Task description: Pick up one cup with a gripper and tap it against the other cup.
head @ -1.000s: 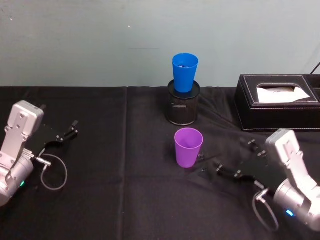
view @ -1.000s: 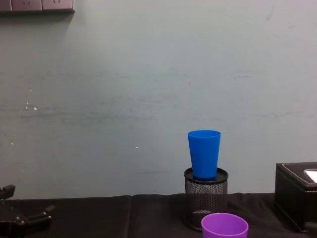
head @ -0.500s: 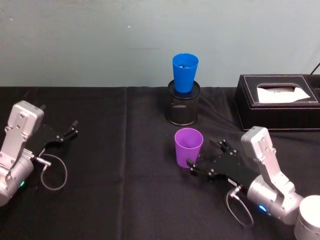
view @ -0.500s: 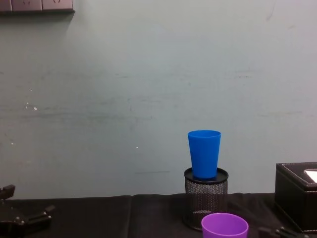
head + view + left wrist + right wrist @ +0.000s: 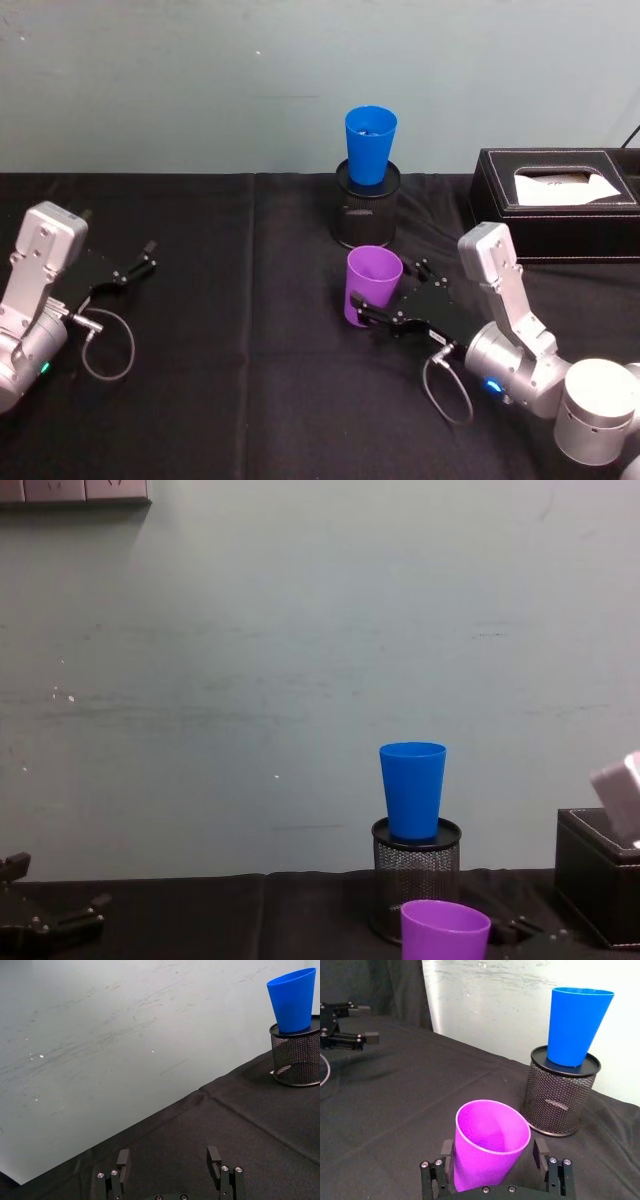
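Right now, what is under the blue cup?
The blue cup stands on the flat black top of the wire-mesh pen pot. That top covers the pot's inside.

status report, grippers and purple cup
Right gripper open, straddling purple cup. Left gripper open, parked far left. Blue cup on mesh pot, nothing between cups.

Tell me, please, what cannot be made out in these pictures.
- Purple cup base: below the chest view's bottom edge; behind the body of the right gripper in its wrist view.
- Whether that open gripper's fingers touch the cup: same view, flared wall hides the contact.
- Parked left gripper: body cut off by the left wrist view's bottom edge.
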